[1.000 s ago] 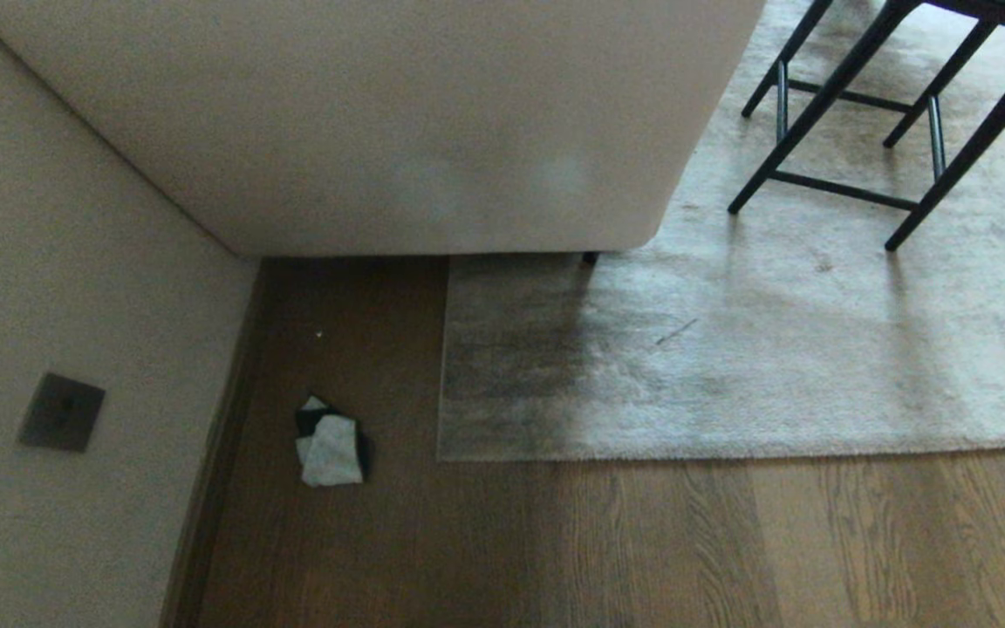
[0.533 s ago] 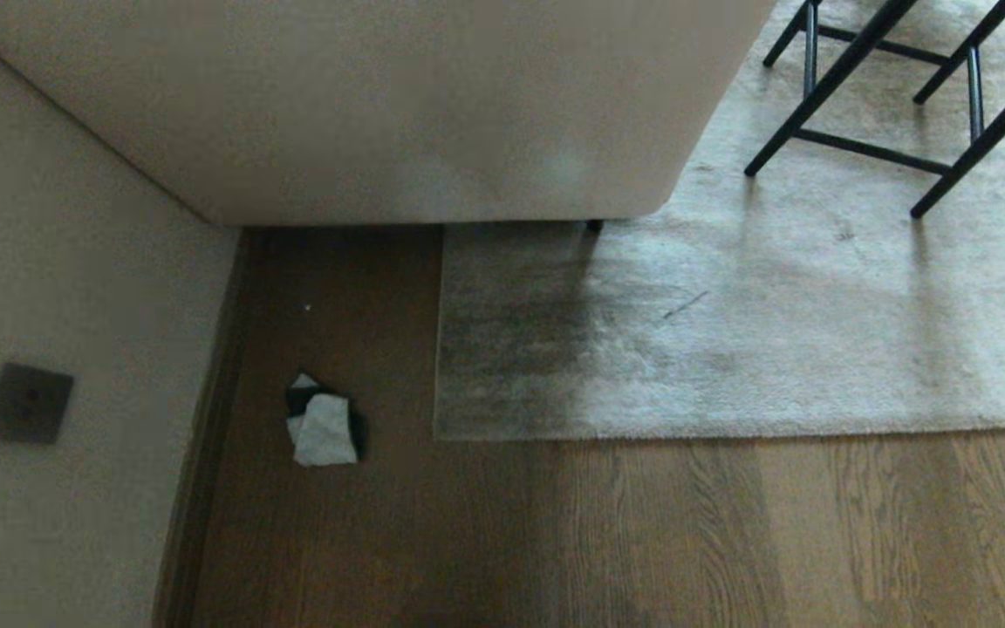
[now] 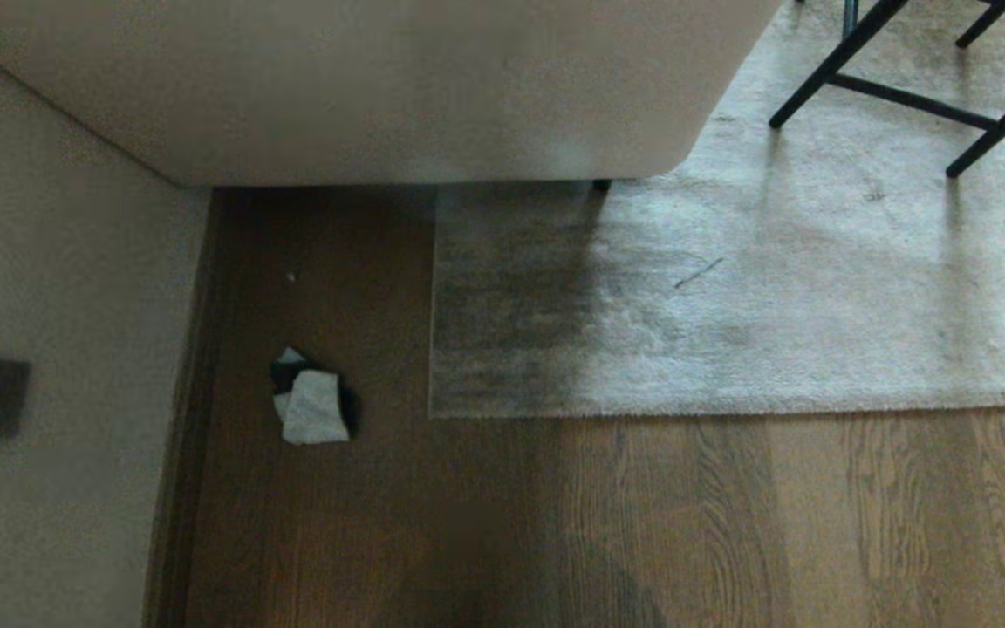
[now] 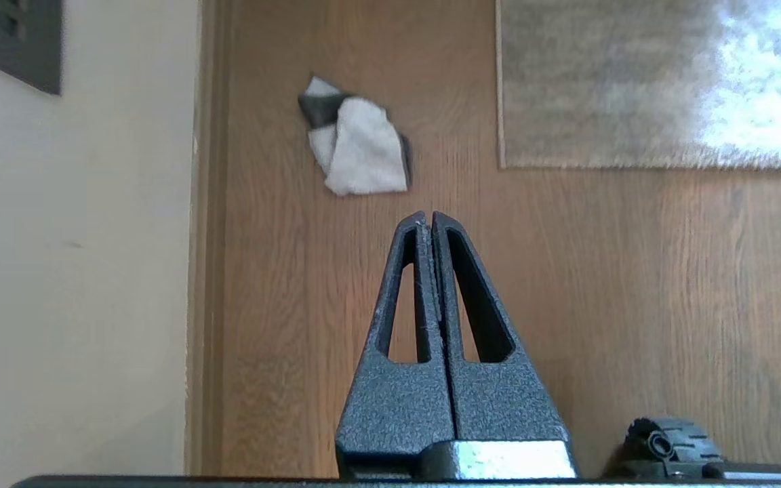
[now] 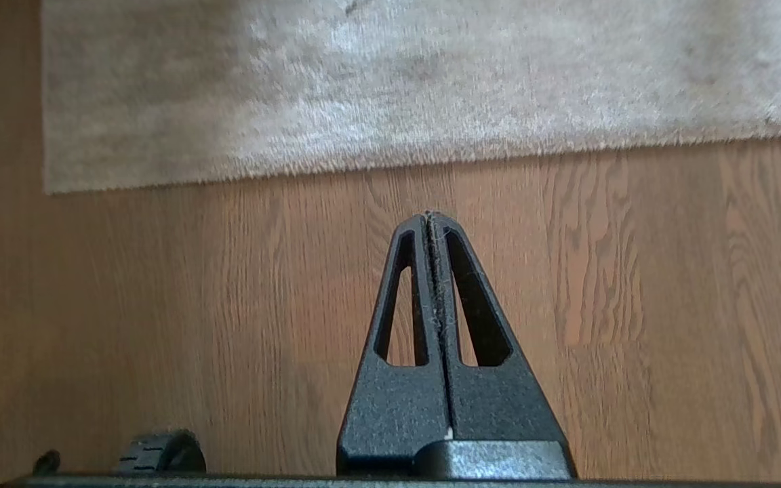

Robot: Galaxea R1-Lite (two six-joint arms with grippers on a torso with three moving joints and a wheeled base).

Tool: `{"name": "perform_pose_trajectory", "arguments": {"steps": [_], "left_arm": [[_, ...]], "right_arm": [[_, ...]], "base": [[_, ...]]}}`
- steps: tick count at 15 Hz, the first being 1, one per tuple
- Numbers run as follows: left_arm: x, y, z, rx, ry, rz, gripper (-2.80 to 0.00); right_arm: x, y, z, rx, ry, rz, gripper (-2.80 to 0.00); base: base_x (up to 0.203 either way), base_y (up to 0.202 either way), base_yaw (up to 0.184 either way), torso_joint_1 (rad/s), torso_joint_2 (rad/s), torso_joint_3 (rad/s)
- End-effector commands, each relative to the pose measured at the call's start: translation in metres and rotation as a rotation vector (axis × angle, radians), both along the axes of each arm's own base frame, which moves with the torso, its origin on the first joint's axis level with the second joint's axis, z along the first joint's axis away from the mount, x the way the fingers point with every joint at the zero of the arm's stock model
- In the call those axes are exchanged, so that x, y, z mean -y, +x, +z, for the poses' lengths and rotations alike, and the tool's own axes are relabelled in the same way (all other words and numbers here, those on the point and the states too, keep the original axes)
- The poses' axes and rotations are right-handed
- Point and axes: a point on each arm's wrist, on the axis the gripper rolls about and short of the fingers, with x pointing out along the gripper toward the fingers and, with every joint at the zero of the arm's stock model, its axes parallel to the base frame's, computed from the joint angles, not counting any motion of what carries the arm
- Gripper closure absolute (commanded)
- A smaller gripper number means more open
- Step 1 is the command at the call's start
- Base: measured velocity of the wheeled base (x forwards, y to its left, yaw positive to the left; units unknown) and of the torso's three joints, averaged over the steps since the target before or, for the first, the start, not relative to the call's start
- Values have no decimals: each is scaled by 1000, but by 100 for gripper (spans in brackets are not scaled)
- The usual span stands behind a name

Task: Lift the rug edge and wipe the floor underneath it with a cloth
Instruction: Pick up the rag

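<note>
On floor (image 3: 686, 523) by the wall (image 3: 49, 262), cloth (image 3: 311, 410) lies crumpled, well apart from rug edge (image 3: 642, 410) & its corner. Vs 1 s ago whole head view slid up: camera tilted down, cloth & rug unmoved, more planks show in front. Left gripper (image 4: 429, 215) & right gripper (image 5: 431, 217) hang over bare floor, jaws pressed together, empty.

Neither of your arms shows in the head view. In its own wrist view, your left gripper (image 4: 429, 215) has both fingers pressed flat together, tips meeting in a single point, nothing between them. Your right gripper (image 5: 429, 217) looks the same in its wrist view: fingers closed tight along their whole length, holding nothing, a few fine fibres clinging to the seam.
</note>
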Motion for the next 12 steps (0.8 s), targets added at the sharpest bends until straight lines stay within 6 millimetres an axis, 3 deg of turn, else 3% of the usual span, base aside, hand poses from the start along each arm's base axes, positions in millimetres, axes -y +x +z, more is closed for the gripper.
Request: {"name": "perform_pose_trajectory", "arguments": {"steps": [1,12], "left_arm": [[0,0,0,0,-1,0,0],[0,0,0,-1,-1,0,0]], "right_arm": [[0,0,0,0,0,0,0],[0,0,0,0,0,0,0]], "base": [[0,0,0,1,3,-201],[0,0,0,2,4,-196]]}}
